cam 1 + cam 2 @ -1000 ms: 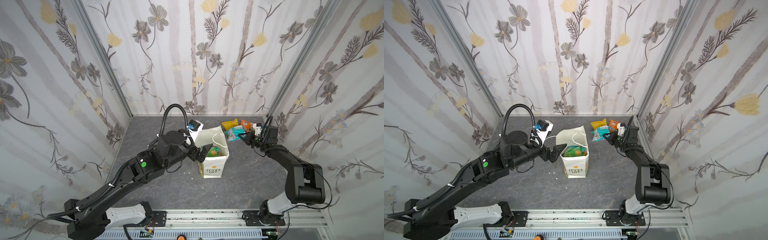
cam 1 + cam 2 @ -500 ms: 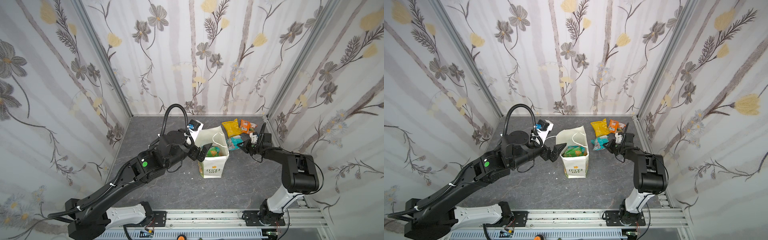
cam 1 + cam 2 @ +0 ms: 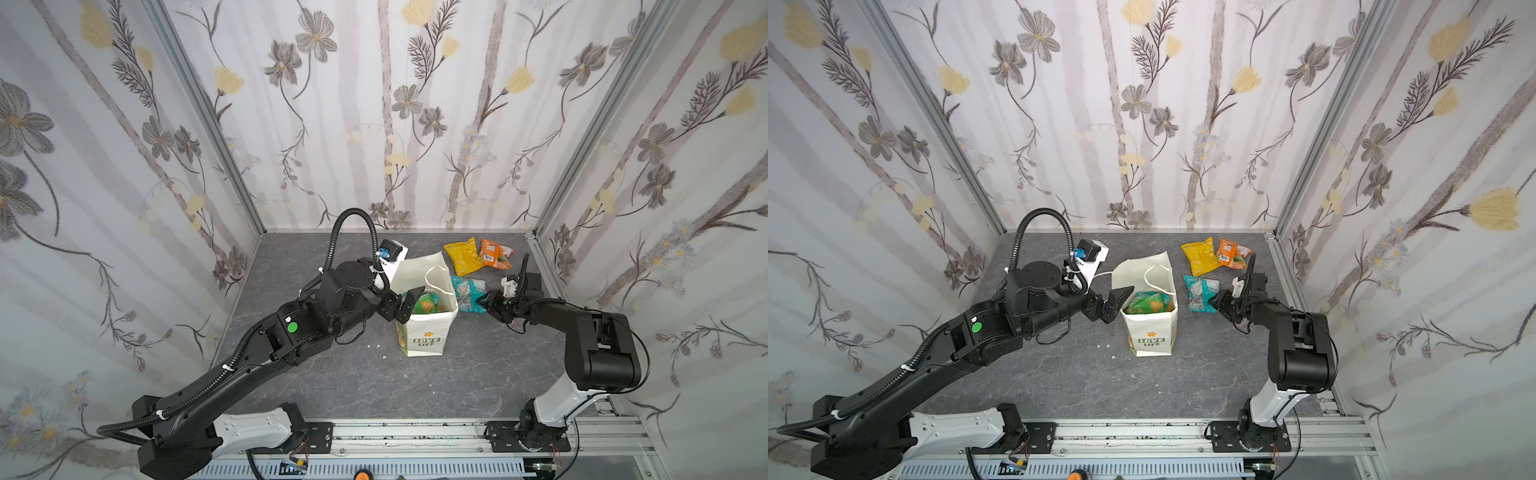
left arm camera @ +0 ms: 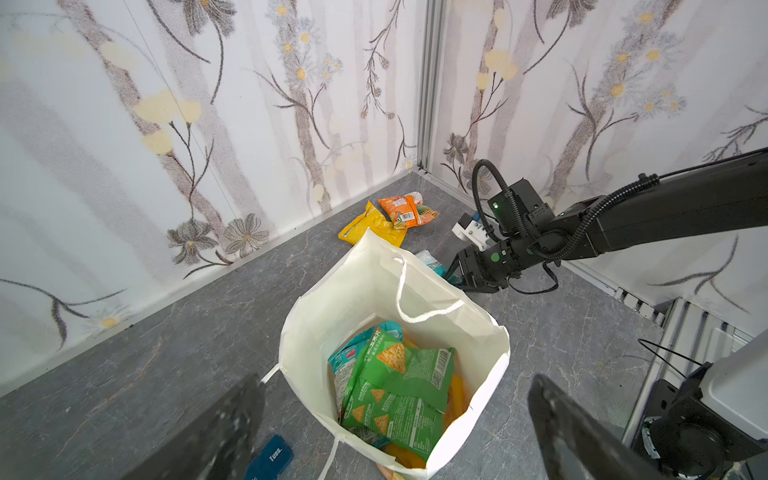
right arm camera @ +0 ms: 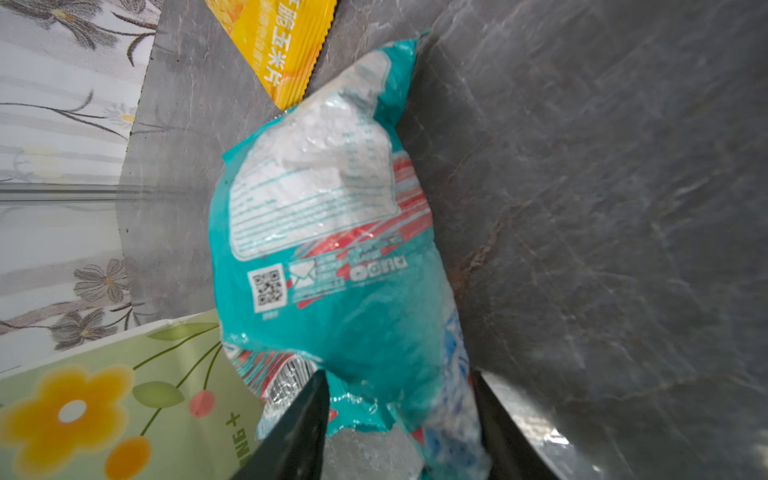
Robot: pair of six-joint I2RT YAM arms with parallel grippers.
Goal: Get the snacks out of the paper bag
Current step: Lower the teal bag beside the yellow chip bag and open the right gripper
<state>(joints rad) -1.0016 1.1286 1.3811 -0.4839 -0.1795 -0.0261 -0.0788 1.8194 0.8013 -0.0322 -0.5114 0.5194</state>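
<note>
1. Paper bag (image 3: 424,336) stands upright mid-table (image 3: 332,374) with its mouth open. It is white with cord handles, and the near face carries "LOVE LIFE" and a yellow flower. The right wrist view shows a green illustrated side.
2. Left gripper (image 3: 402,305) is at the bag's left rim, jaws wide, nothing between them. A dark blue box (image 4: 270,455) lies at the bag's foot, cut off in the left wrist view and hidden in both top views.
3. Inside the bag, a crinkled green packet (image 4: 399,386) printed with triangle chips lies on top. An inner teal packet (image 4: 345,357) is mostly covered. The orange-yellow foil beneath is too buried to count.
4. Just right of the bag, a loose teal packet (image 3: 467,293) lies on the table, white label panel and QR code up.
5. Right gripper (image 3: 484,302) is at that packet's right end, jaws parted with the end between them. Pad contact cannot be told.
6. Far right, near the back wall, a yellow packet (image 3: 463,257) and an orange packet (image 3: 492,253) lie flat, edges overlapping.
</note>
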